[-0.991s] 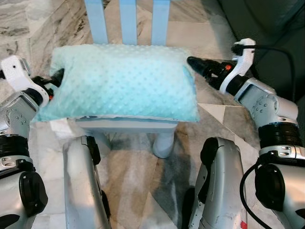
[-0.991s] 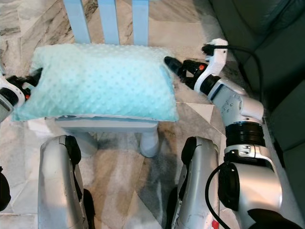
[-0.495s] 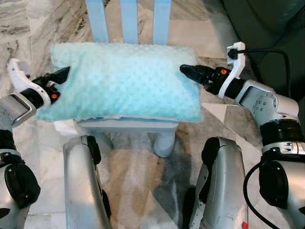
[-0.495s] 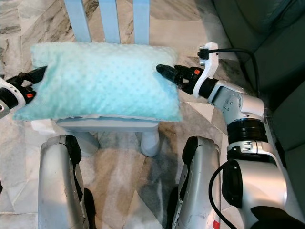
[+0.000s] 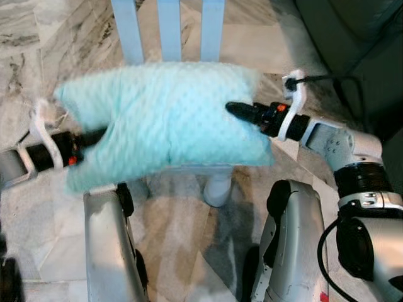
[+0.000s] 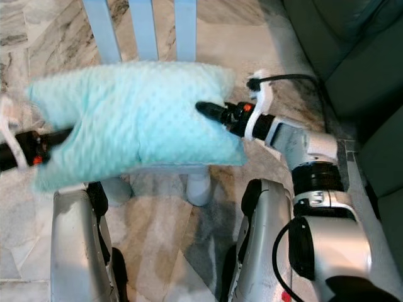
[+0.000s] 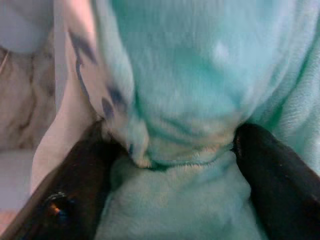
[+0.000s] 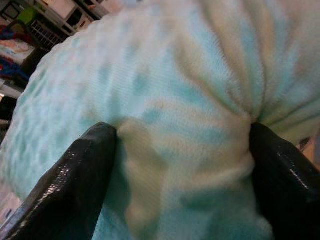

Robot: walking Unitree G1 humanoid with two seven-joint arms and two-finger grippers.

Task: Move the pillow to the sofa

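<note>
both grippers pinch the mint pillow (image 5: 167, 119) above the blue chair (image 5: 169, 28): left gripper (image 5: 101, 135), right gripper (image 5: 234, 111).

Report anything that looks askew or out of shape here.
The pillow is squashed out of its rectangle: the left gripper and right gripper dig into its two ends, so the middle bunches and creases and its corners flare. It sits crooked over the blue chair, left end drooping. Nothing is torn or spilled.
</note>
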